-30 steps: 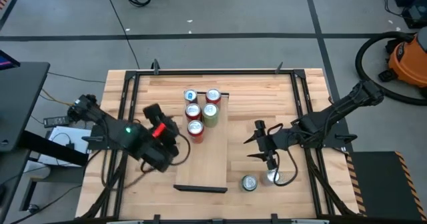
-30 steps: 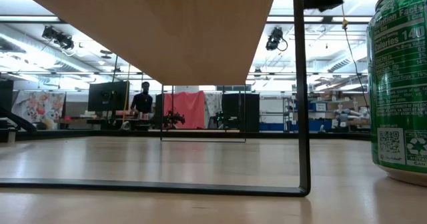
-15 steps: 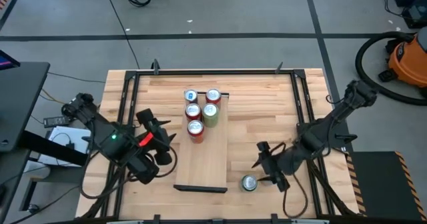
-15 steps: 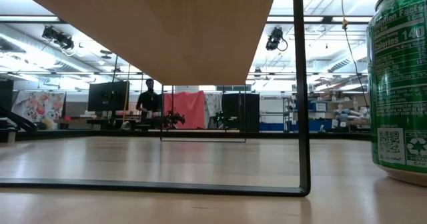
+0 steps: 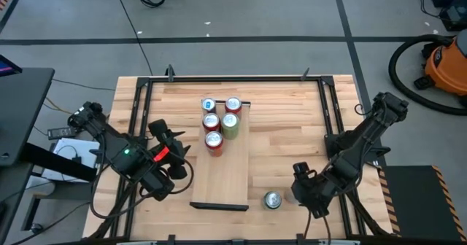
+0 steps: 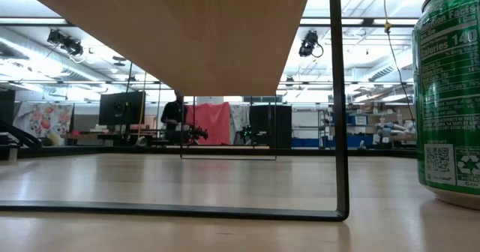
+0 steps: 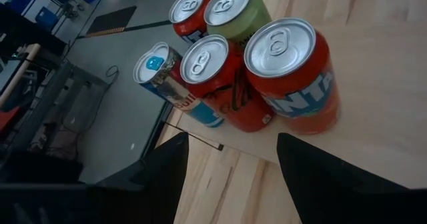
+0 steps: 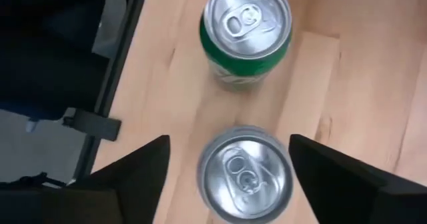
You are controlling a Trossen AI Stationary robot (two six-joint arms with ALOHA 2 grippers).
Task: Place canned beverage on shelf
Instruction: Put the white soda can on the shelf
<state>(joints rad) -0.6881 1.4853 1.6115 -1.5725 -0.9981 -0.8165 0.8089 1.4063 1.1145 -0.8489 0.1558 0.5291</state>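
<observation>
The shelf [image 5: 222, 176] is a light wooden plank standing on the table [image 5: 292, 121]. Several cans stand upright at its far end, among them an orange one [image 7: 290, 71], a red one [image 7: 212, 77] and a blue one [image 7: 160, 67]. Beside the shelf's near right corner a green can [image 8: 245, 34] and a silver can [image 8: 245, 174] stand on the table. My right gripper [image 8: 230, 151] hangs open above the silver can, pointing steeply down, one finger on each side of it. My left gripper [image 7: 231, 141] hovers open and holds nothing, left of the shelf [image 7: 373, 117].
Black frame rails [image 5: 142, 128] run along the table's edges. The low view looks under the shelf [image 6: 187, 34], past its thin black leg frame [image 6: 341, 132], with the green can [image 6: 450, 94] close at the right. A person [image 6: 176, 113] stands in the room far behind.
My right gripper has swung toward the table's near edge and tipped from a downward slant to steeply downward, ending over the silver can. My left arm has drawn back a little toward the table's left edge. The person in the background has walked to the right.
</observation>
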